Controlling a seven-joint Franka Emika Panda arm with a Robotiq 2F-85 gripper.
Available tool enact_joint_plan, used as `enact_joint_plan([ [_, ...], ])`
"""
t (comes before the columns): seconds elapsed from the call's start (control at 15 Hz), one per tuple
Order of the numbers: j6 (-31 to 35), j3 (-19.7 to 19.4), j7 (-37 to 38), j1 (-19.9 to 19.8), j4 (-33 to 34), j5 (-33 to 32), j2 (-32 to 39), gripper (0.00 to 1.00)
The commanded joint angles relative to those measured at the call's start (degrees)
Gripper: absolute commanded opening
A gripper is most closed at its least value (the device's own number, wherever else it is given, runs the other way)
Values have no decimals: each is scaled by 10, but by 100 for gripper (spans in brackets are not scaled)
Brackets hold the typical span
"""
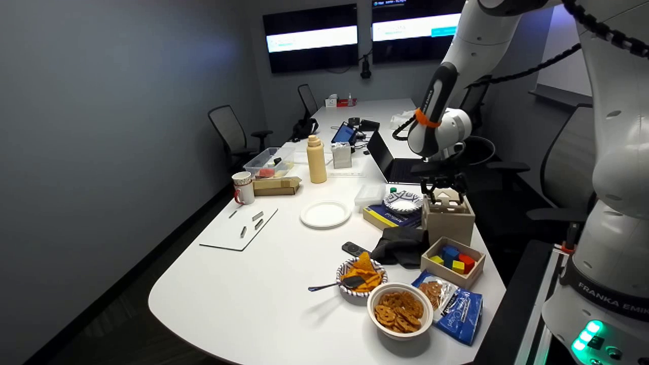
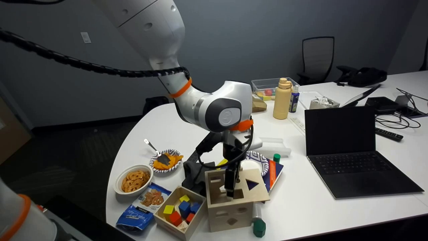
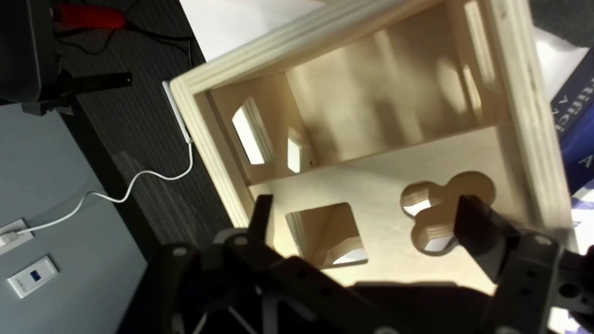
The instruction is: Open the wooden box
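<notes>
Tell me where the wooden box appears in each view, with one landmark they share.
In an exterior view: wooden box right of center, slightly below mid-height.
In an exterior view: wooden box at lower middle, just right of center.
Wrist view: wooden box seen from above, spanning center and right.
Shared landmark: blue book, beside it throughout.

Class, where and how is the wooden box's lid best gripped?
Probably by the overhanging edge of the lid, coming level from the laptop side, fingers above and below: the thin, flat panel juts beyond the wooden box there.
</notes>
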Motion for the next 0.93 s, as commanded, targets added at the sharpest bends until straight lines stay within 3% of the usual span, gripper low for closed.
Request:
enact_joint_plan([
  [0.0, 7, -8, -21, 3, 11, 17, 9, 100],
  [0.53, -3, -6, -74, -6, -4, 49, -19, 100],
  [0.87, -10, -26, -70, 7, -16, 30, -51, 100],
])
